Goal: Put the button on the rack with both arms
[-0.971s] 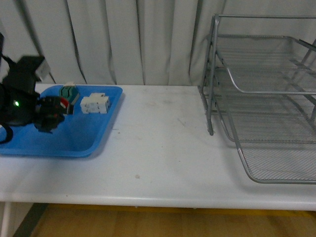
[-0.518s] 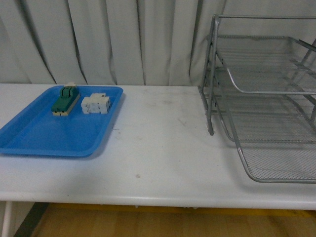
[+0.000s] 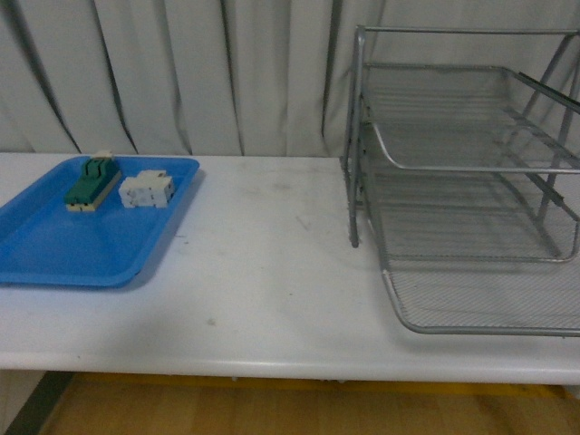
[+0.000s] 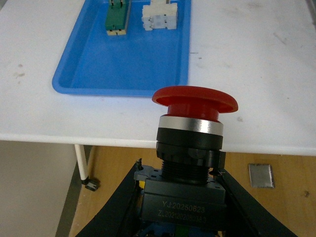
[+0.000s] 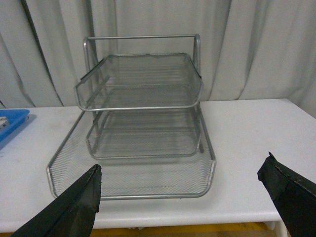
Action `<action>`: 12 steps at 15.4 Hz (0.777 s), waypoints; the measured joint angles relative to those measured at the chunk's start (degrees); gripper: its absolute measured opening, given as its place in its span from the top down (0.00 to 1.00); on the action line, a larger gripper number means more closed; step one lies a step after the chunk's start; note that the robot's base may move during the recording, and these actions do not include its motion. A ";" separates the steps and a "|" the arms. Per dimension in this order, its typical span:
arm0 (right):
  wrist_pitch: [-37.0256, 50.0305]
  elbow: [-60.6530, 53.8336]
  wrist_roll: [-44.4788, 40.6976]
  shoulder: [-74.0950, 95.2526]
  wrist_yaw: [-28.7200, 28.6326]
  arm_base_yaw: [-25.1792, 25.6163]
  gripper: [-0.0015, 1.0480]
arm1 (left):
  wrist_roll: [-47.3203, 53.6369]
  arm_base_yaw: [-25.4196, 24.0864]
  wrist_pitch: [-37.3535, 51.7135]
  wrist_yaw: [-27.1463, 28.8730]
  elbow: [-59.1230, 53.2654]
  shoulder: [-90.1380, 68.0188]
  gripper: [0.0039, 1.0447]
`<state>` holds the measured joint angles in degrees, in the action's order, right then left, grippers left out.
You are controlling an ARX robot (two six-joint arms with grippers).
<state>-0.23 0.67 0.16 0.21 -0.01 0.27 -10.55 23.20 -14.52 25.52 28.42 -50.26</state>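
two arms share this job, and the step in hand looks like a handover. the left gripper (image 4: 182, 202) is clamped on the dark body of the button (image 4: 190, 143). its red mushroom cap is upright and free, out past the near edge of the table (image 4: 256, 69), beyond the blue tray (image 4: 98, 64) and well apart from the rack (image 5: 143, 106). the right gripper (image 5: 182, 168) faces the rack, jaws spread wide and empty. the left arm would do best to carry the button toward the rack with the cap level. the right could then close on the cap or collar, clear of the left's fingers. the rack's lowest tier, jutting nearest, looks the easiest landing.
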 joint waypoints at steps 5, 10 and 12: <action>-0.07 0.00 0.00 0.00 0.02 0.00 0.06 | 0.00 0.00 0.04 -0.04 0.00 0.07 0.65; 0.20 0.00 -0.02 0.00 0.20 -0.24 0.06 | 0.00 0.48 0.00 -0.46 0.00 -0.15 0.65; 0.02 0.00 0.00 0.00 0.20 -0.26 0.06 | 2.49 -0.11 8.09 -5.14 -1.90 -0.22 0.65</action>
<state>-0.21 0.67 0.16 0.21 0.19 0.01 -8.05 23.09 -6.44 20.38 26.52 -50.48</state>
